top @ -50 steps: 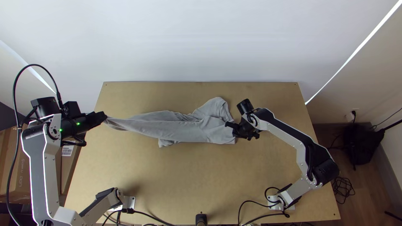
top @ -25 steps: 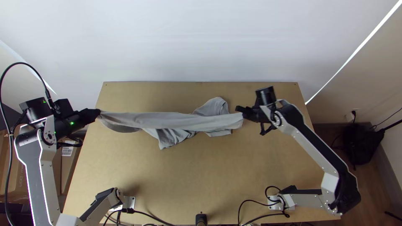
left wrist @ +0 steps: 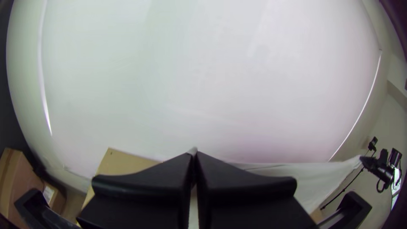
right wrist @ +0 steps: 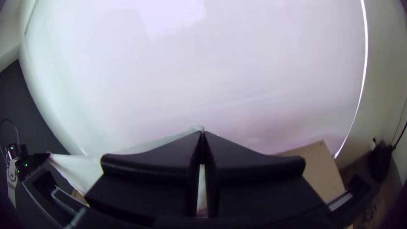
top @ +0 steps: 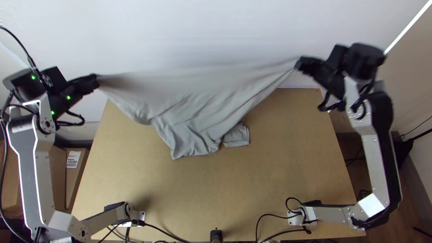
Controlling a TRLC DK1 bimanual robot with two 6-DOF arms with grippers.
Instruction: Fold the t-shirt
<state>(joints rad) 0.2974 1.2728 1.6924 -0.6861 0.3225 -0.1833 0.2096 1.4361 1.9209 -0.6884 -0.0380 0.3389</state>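
pale wall (top: 189, 27), slanting bright line (top: 408, 28) right | light wooden table (top: 288, 180) | cardboard boxes (top: 75, 177) left | brown floor (top: 417, 209) right

The worktop (top: 180, 189) is light wood. A big white wall (top: 202, 27) stands behind it. Brown boxes (top: 56, 175) sit past its left side, one with a white label (top: 73, 159). A black thing (right wrist: 380, 161) is past its right.
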